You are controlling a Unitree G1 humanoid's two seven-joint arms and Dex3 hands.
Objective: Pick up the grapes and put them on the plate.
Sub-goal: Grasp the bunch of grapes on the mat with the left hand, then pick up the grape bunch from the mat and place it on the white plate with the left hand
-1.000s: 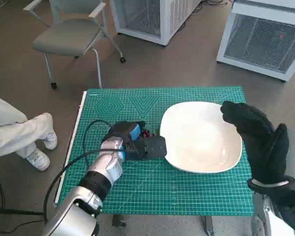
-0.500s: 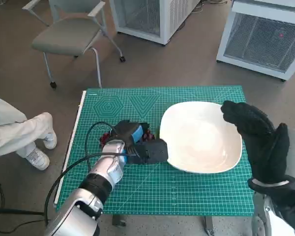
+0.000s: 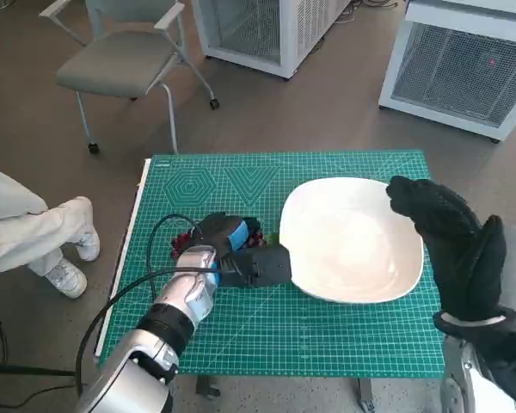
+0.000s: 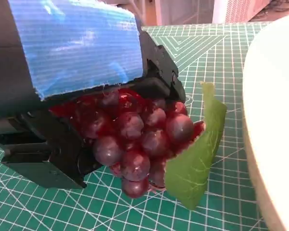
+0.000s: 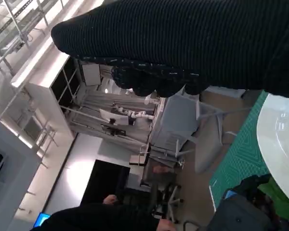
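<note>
Left arm: pale forearm rising from the lower left, angled up and to the right over the worktop point(image 3: 361, 344).
Left robot hand point(image 3: 241, 249): low on the worktop, blue-taped back upward, black fingers point(image 4: 43, 154) closed around the grapes point(image 4: 135, 139).
Right arm: rising at the lower right edge.
Right robot hand point(image 3: 451, 249): gloved, raised, fingers together, holding nothing.
</note>
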